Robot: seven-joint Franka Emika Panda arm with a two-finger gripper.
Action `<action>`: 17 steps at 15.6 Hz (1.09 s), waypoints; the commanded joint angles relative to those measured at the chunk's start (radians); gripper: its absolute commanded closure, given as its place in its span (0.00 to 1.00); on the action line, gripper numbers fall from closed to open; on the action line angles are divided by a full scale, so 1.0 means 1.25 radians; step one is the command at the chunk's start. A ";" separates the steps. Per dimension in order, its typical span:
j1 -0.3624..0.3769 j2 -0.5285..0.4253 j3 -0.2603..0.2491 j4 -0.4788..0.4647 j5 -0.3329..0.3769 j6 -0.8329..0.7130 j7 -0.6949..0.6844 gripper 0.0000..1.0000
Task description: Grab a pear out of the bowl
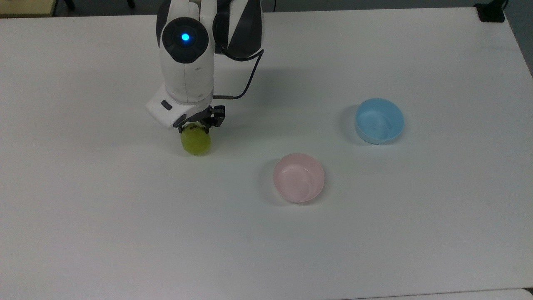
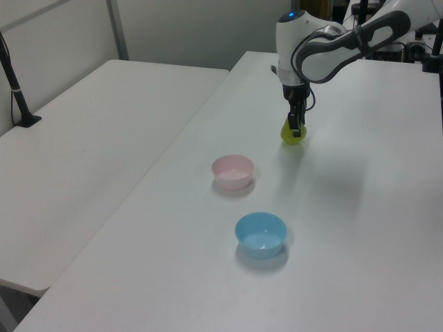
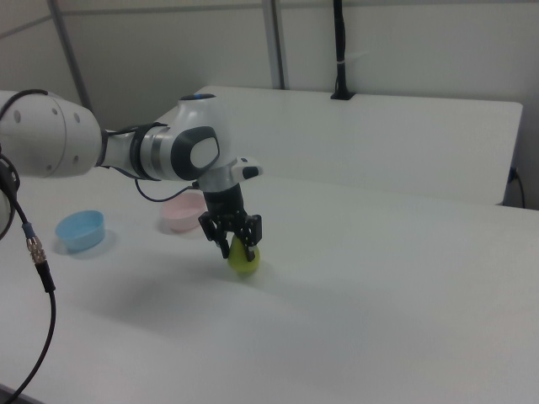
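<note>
Bowls number two on my white table [image 1: 83, 233]: one small round pale pink bowl [image 1: 298, 178] and one light blue bowl [image 1: 379, 121], both empty, plus one yellow-green speckled pear [image 1: 195, 141]. I see the black two-finger gripper [image 1: 198, 127] closed around the pear's narrow top, so the fruit sits directly under the fingers, low at the tabletop. In the top view the pear is well apart from the pink bowl, to its left and farther back.
</note>
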 commanded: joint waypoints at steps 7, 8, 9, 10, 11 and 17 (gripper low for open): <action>0.003 -0.048 -0.017 0.025 -0.012 -0.054 0.021 0.00; 0.005 -0.064 -0.017 0.042 -0.010 -0.078 0.033 0.00; 0.003 -0.082 -0.017 0.060 -0.007 -0.105 0.036 0.00; 0.002 -0.103 -0.017 0.075 -0.002 -0.137 0.036 0.00; 0.005 -0.122 -0.016 0.082 0.001 -0.168 0.037 0.00; 0.006 -0.222 -0.005 0.084 0.035 -0.275 0.100 0.00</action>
